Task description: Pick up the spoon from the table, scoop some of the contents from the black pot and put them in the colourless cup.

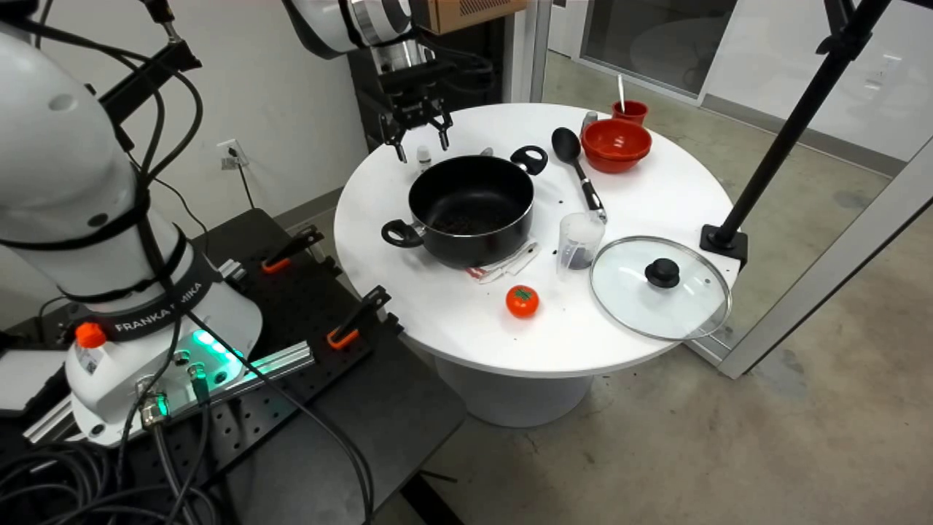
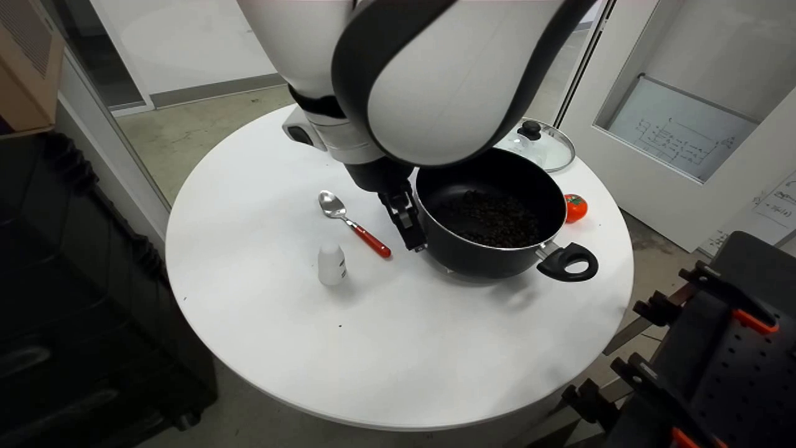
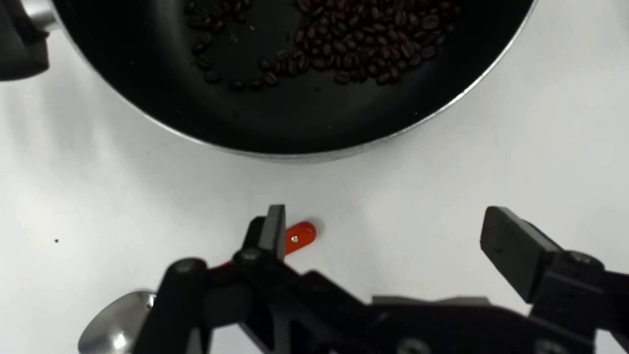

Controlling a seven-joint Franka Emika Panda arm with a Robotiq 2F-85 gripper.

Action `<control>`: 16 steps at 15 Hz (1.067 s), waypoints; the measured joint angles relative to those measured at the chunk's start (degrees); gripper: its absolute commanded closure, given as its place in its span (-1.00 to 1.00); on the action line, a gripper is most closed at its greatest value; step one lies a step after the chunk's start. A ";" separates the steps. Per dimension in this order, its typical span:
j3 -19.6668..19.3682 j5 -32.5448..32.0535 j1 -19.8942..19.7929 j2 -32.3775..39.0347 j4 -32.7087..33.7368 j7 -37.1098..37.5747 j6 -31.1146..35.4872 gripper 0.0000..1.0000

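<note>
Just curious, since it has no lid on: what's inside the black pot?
Dark beans, probably coffee beans, lie in the black pot: most crowded together, a few strewn apart. Whatever is beneath the crowded ones is covered and can't be seen.

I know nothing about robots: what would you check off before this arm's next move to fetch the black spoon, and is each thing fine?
1. Claw open, holding nothing: ok.
2. Black spoon lying on the table: ok.
3. Claw lined up with that spoon: not ok; it hovers nearer the red-handled spoon.
4. Black pot uncovered: ok; the glass lid lies apart from it.
5. Dark beans in the pot: ok.
6. Clear cup empty: cannot tell; something dark shows low in or behind it.
</note>
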 measured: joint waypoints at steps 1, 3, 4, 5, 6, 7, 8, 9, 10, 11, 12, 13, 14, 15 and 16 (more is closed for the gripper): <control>-0.09 -1.17 -0.12 0.00 -0.15 -1.56 0.00 -1.00; -0.30 -3.92 -0.59 -0.01 -0.72 -4.73 -0.02 -1.00; -0.35 -5.33 -0.94 -0.01 -1.09 -6.23 -0.02 -1.00; -0.35 -6.57 -1.40 -0.01 -1.49 -7.73 -0.01 -1.00; -0.32 -7.66 -1.90 -0.02 -1.87 -9.16 0.11 -1.00; -0.16 -8.52 -2.42 -0.04 -2.11 -10.66 0.59 -1.00; 0.09 -8.96 -2.89 -0.07 -2.21 -11.99 0.88 -1.00; 0.28 -9.22 -3.23 -0.11 -2.35 -13.13 1.08 -1.00; 0.45 -9.35 -3.56 -0.15 -2.55 -14.31 1.31 -1.00; 0.55 -9.46 -3.83 -0.23 -2.76 -15.29 1.57 -1.00; 0.61 -9.49 -4.07 -0.30 -2.92 -16.24 1.83 -1.00; 0.67 -9.49 -4.31 -0.33 -3.01 -17.00 1.97 -1.00; 0.67 -9.49 -4.54 -0.34 -3.08 -17.65 2.04 -1.00; 0.67 -9.49 -4.77 -0.34 -3.17 -18.05 2.05 -1.00; 0.67 -9.49 -5.01 -0.35 -3.29 -18.41 2.06 -1.00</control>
